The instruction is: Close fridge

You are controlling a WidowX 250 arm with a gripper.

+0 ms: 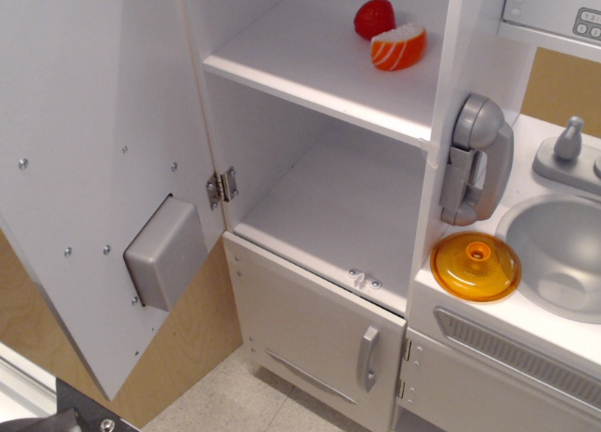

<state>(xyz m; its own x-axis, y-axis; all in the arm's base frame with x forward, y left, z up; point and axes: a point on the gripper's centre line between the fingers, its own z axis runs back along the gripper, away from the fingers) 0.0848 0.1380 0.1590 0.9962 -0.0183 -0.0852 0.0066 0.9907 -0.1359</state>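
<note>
At the left of the view, we find the fridge door (89,169) swung fully open on its hinge (223,185), with its inner face toward the camera. The grey back of the dispenser housing (164,253) projects from that face. We see the fridge (319,169) cabinet as an open white compartment with two shelves. On the upper shelf (319,61) lie a red strawberry (374,17) and an orange-and-white salmon sushi piece (398,47), touching or nearly touching. The lower shelf (329,207) holds nothing that we can see.

We see only a dark part of the pincer at the bottom-left edge of the view, so we cannot tell whether it is wide, narrow, or holding anything.

We judge the task as not yet started in effect: the door stands well apart from the cabinet front, and the whole closing swing is left. The closing step calls for contact on the door's outer face or free edge, then a push toward the cabinet until the door meets the magnetic catch (364,279) at the bottom of the opening.

Beside the fridge we note a grey toy telephone (479,158), an orange lid (476,265) on the counter surface (432,286), a sink (559,254), and the lower door (319,343), which is shut.
</note>
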